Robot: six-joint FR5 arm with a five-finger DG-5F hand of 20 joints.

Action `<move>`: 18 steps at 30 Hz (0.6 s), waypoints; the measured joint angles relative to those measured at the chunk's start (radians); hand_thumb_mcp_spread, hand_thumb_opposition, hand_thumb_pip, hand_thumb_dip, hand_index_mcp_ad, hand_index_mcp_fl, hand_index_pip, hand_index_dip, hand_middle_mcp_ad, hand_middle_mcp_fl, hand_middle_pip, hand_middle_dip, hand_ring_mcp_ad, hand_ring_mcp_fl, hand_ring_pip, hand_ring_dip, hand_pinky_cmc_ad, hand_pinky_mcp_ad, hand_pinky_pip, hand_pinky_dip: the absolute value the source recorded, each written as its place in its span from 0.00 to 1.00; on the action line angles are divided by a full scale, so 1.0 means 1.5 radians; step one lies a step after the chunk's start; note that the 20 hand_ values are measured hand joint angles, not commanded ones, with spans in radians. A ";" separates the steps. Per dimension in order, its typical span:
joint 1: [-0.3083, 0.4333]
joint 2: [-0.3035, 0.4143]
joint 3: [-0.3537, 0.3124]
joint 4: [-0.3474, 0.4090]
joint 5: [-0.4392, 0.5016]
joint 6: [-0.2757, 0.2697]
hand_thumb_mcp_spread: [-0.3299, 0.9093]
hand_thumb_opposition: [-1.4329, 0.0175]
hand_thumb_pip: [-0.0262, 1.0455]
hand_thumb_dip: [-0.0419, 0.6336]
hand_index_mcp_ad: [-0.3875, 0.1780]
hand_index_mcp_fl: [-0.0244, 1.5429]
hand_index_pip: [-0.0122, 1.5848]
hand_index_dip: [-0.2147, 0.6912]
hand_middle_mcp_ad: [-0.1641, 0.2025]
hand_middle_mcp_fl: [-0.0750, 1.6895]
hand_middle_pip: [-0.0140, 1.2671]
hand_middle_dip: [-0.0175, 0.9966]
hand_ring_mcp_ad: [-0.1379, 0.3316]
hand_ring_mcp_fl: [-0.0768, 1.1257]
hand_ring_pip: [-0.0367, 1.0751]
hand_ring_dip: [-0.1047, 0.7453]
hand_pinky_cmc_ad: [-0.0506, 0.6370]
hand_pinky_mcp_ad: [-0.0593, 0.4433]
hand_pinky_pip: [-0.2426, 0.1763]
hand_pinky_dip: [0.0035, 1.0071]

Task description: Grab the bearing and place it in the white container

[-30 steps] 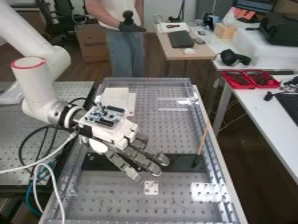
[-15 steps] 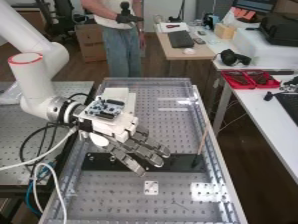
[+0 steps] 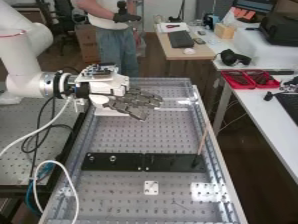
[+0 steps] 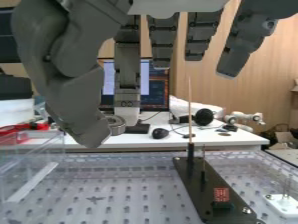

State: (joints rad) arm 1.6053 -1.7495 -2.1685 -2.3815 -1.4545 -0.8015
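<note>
Bearing [image 4: 118,128] (round, silvery) in hand [image 3: 136,102]

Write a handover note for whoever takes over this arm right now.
Hand: over the far part of the tray, the bearing pinched between thumb and a finger.
White container: probably the white piece by the hand, partly hidden; confirm.
Done: bearing grasped, clear of the black plate.
Left: lower it into the container, release.

High view down along the bench [image 3: 120,195], wrist view nearer, across it; black plate [image 3: 163,163] in both.
</note>
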 joint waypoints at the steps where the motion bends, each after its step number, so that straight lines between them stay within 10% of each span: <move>1: 0.000 0.004 -0.003 0.000 -0.008 -0.001 0.58 0.39 0.64 0.50 0.60 0.15 0.97 0.27 0.65 0.06 0.11 0.19 0.59 0.06 0.10 0.23 0.57 0.62 0.37 0.41; 18: 0.001 0.037 -0.025 -0.003 -0.061 -0.023 0.57 0.39 0.64 0.50 0.60 0.15 0.97 0.27 0.66 0.05 0.11 0.19 0.59 0.06 0.10 0.23 0.56 0.64 0.36 0.41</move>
State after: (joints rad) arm 1.6074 -1.6944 -2.2060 -2.3854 -1.5461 -0.8366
